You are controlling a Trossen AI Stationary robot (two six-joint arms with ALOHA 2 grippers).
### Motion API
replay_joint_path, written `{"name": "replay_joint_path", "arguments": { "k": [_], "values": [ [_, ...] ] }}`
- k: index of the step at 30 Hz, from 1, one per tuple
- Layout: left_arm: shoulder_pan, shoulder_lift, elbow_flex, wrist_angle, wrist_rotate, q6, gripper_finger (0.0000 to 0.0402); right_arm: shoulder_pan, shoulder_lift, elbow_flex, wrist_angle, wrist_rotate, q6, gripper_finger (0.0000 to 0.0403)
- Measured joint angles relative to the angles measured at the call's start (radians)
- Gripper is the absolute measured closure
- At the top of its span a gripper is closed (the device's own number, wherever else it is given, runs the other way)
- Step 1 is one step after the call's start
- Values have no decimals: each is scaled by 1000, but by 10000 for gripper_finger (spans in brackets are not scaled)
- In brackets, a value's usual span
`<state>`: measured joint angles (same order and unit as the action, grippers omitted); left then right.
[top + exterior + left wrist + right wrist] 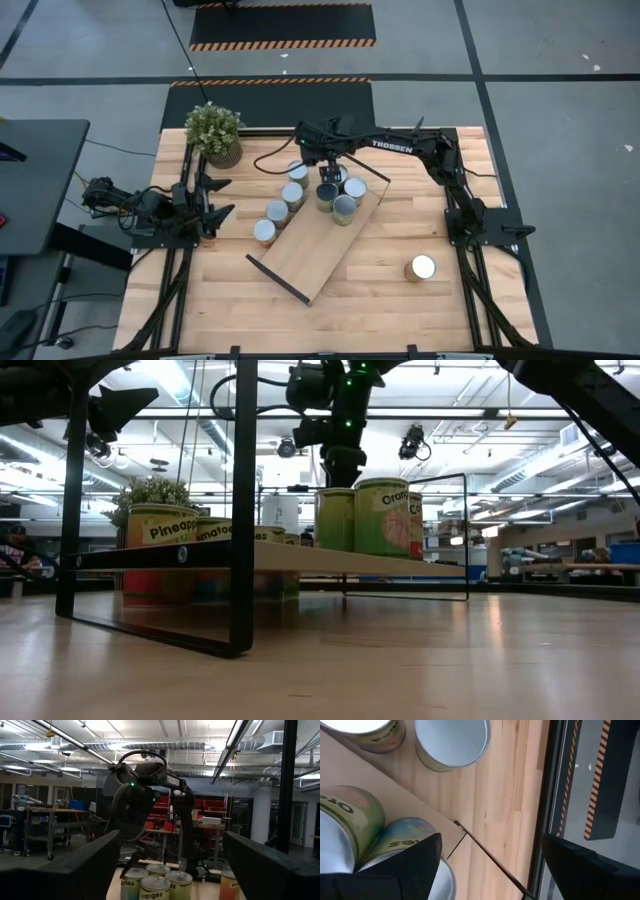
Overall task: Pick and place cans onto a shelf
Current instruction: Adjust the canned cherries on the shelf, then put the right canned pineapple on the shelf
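A: Well, from above, why does the right gripper (328, 176) sit over the far end of the shelf (318, 240)?
B: It looks like it is hovering empty over the cans up there; I judge the job under half done. Four cans stand in a row off the shelf's left edge, one can (421, 267) sits alone near right. The left gripper (215, 197) waits at the left edge by the plant (213, 130).

A: And level across the table?
B: Three cans (381, 516) show on the board under the right gripper (343, 452); the wire frame (245, 510) stands close in front.

A: Left wrist?
B: Jaws spread, holding nothing; cans (155, 887) close ahead.

A: Right wrist?
B: Jaws apart, nothing between them; cans (395, 845) close beside one finger could get bumped.
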<state>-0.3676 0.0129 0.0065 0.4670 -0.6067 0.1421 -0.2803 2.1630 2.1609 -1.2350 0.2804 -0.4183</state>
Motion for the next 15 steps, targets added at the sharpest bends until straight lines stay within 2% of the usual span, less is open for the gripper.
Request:
{"name": "replay_joint_path", "arguments": {
  "k": [6, 15],
  "values": [
    [0, 0, 0, 0, 0, 0, 46, 58, -4, 1, 34, 68, 0, 55],
    [0, 0, 0, 0, 0, 1, 46, 225, -5, 13, 95, 67, 7, 55]
  ]
}}
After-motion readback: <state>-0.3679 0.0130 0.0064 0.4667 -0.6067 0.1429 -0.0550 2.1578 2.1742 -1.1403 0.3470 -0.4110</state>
